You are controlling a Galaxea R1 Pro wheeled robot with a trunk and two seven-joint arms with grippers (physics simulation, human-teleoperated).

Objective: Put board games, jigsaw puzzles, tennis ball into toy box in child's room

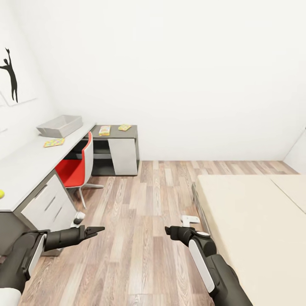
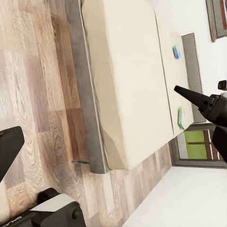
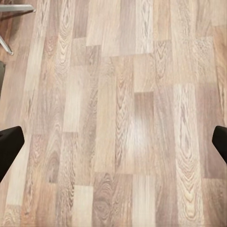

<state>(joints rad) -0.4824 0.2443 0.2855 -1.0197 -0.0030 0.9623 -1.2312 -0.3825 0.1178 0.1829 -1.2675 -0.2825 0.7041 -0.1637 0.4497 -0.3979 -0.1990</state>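
The grey toy box (image 1: 59, 125) stands at the far end of the pale table (image 1: 25, 165). In front of it lies a jigsaw puzzle (image 1: 54, 143) with a bright multicoloured lid. Two more small flat boxes (image 1: 104, 130) (image 1: 124, 127) lie on the dark desk top; I cannot tell game from puzzle. The tennis ball (image 1: 1, 194) sits at the table's near left edge. Two board games (image 2: 176, 52) (image 2: 180, 117) lie on the bed (image 2: 127, 85) near its headboard. My left gripper (image 1: 95, 231) (image 2: 113, 142) and right gripper (image 1: 168, 230) (image 3: 113, 144) hang open and empty over the floor.
A red-and-white chair (image 1: 78, 168) is pushed in at the desk's corner. The bed (image 1: 255, 225) fills the right side, its grey frame close to my right arm. Wood-plank floor (image 1: 140, 199) runs between desk and bed. A black silhouette poster (image 1: 12, 76) hangs on the left wall.
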